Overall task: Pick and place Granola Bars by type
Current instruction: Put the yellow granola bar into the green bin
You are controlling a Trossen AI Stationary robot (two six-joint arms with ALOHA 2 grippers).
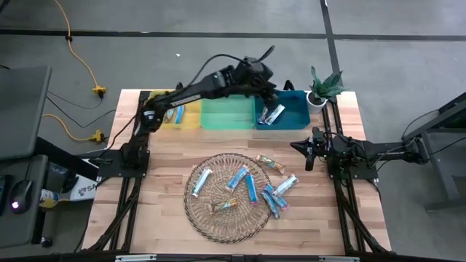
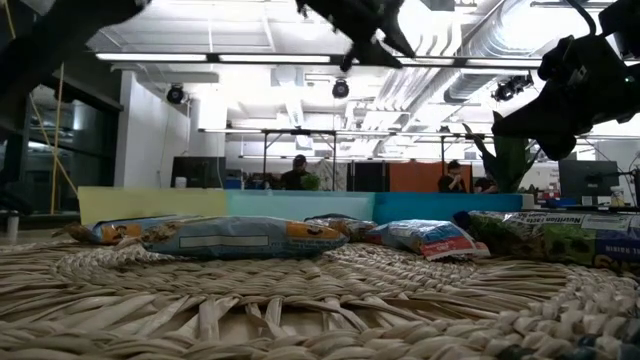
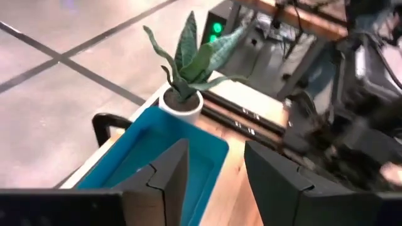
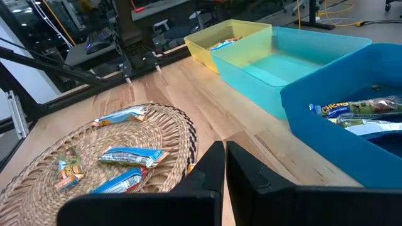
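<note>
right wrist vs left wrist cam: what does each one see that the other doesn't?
Only the right wrist view: the wicker mat with granola bars on it, the yellow bin and teal bin, wrapped bars inside the blue bin, and the right gripper with its fingers together, holding nothing.

Only the left wrist view: the potted plant at the table corner, the floor beyond, and the left gripper above the blue bin with its fingers apart and nothing between them.

Both: the blue bin and the wooden table.
</note>
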